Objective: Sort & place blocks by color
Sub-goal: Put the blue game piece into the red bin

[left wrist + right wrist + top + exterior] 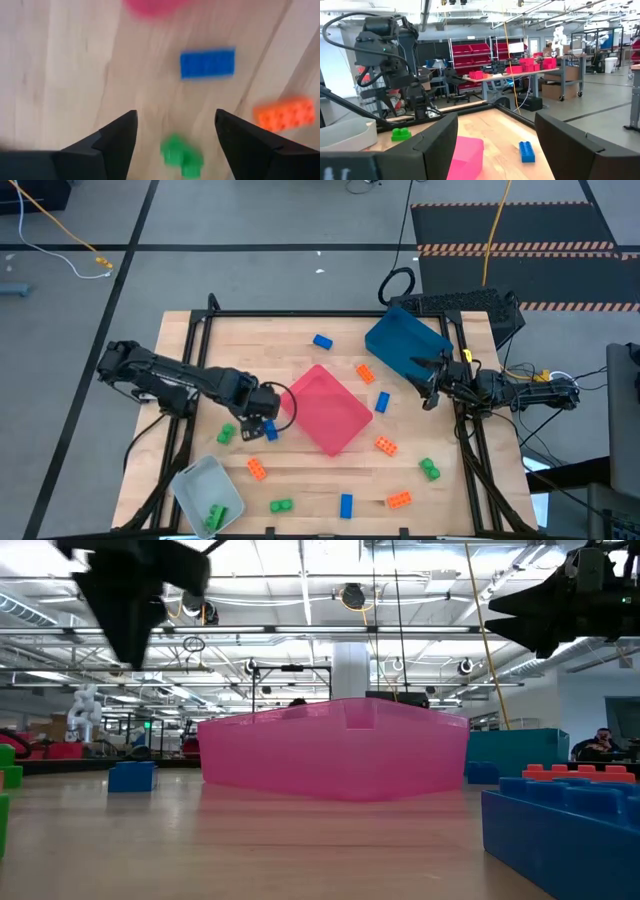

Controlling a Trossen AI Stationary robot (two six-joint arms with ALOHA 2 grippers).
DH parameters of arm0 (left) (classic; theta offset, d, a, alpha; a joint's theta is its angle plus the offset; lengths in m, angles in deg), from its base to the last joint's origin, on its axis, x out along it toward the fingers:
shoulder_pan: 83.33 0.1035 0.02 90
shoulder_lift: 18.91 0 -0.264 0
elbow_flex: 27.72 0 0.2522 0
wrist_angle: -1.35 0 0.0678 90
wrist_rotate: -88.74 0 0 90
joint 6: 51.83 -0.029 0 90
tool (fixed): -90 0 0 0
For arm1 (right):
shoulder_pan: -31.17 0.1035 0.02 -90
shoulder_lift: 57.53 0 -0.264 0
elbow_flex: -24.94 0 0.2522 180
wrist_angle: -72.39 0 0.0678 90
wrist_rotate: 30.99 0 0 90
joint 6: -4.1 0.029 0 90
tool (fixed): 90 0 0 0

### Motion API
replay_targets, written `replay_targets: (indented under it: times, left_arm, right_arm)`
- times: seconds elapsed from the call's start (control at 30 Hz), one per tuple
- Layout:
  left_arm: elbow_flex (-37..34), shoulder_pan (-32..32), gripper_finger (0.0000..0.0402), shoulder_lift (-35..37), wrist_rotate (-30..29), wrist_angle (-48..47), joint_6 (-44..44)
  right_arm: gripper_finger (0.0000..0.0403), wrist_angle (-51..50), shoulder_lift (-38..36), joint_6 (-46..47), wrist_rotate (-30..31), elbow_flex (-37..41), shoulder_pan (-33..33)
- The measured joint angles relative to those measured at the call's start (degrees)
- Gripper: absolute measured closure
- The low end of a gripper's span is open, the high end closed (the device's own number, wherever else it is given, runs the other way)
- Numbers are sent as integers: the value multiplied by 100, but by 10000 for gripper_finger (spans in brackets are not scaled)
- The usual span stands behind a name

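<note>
Two grippers are hanging spread wide: the left gripper (258, 423) over a small blue studded plastic brick (271, 431) and green one (225, 435) left of the pink-red plastic tray (345, 423), the right gripper (432, 380) idling near the dark blue tray (400, 340). Other bricks are lying scattered.

Pale wood-grain table (300, 340), glossy plastic blocks (386, 445)

Bright overhead lighting; left wrist view motion-blurred.
</note>
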Motion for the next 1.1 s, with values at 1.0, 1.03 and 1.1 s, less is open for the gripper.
replay_targets:
  times: [1.0, 1.03, 1.1]
  left_arm:
    - [0, -410, 130, -1419, -338, 1209, -3917]
    - [0, -421, 130, -1439, -329, 1186, -3982]
    - [0, -454, 130, -1448, -283, 1111, -4130]
  right_arm:
    - [142, 42, 0, -126, 17, 0, 0]
    - [142, 38, 0, -126, 16, 0, 0]
    - [142, 27, -1, -126, 16, 0, 0]
